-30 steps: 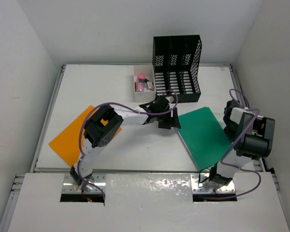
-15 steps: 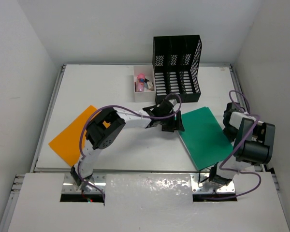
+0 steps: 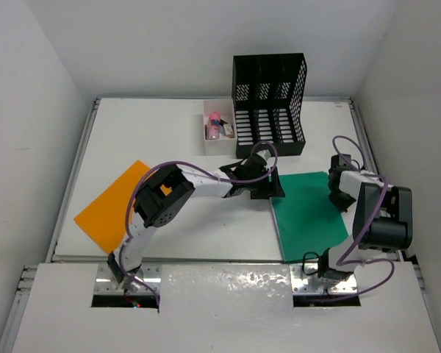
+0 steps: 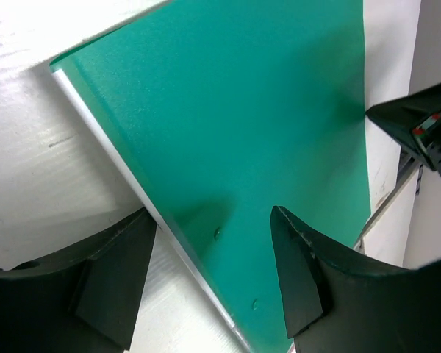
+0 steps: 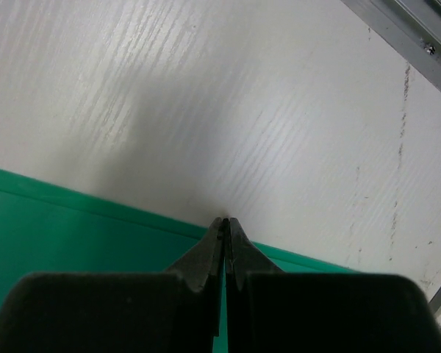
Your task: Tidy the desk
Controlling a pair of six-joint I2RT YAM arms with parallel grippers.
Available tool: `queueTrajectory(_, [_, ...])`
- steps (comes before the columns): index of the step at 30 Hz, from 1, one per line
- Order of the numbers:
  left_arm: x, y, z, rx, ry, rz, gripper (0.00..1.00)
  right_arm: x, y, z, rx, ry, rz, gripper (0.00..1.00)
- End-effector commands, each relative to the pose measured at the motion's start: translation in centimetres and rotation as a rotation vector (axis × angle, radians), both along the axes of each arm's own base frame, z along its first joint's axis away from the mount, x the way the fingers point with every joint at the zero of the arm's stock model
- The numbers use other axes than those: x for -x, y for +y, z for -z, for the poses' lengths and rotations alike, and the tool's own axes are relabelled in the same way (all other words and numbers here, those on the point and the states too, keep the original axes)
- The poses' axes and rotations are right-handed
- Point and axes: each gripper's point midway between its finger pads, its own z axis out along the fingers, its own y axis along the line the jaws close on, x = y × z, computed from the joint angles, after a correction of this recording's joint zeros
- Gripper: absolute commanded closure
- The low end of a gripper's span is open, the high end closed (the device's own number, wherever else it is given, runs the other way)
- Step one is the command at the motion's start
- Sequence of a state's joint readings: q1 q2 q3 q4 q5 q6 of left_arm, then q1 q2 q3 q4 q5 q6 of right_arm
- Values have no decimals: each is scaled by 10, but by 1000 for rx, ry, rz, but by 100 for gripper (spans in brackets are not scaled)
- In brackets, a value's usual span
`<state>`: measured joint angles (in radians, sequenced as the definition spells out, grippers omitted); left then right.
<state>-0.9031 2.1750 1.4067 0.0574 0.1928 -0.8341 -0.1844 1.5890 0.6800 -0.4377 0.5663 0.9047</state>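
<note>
L gripper [image 4: 213, 246]: open, astride left edge of green folder [image 3: 309, 209], mid-frame.
R gripper [image 5: 225, 220]: shut, tip at folder's right edge.

arms [image 3: 203, 184]: white links, black joints | cables [image 3: 182, 166]: purple | jaws: black

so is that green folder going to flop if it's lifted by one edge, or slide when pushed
Probably not floppy: the green folder looks like a thick, stiff file, so lifted by one edge it would likely keep its shape. It seems light and smooth-faced, lying on the desk, so a push should slide it rather than tip it.
</note>
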Motion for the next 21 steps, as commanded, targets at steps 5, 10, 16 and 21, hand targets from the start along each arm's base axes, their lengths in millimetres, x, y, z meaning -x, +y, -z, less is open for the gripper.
queueTrajectory(5, [10, 8, 42, -84, 32, -36, 39, 35, 100, 50, -464, 90, -20, 100])
queueTrajectory(10, [11, 11, 36, -95, 25, -35, 39, 33, 101, 46, -466, 89, -17, 100])
queueTrajectory(16, [8, -3, 8, -2, 2, -19, 39, 30, 115, 48, -546, 67, -9, 100])
queueTrajectory(21, [14, -6, 12, 28, 25, -12, 39, 19, 121, 47, -586, 34, -10, 100])
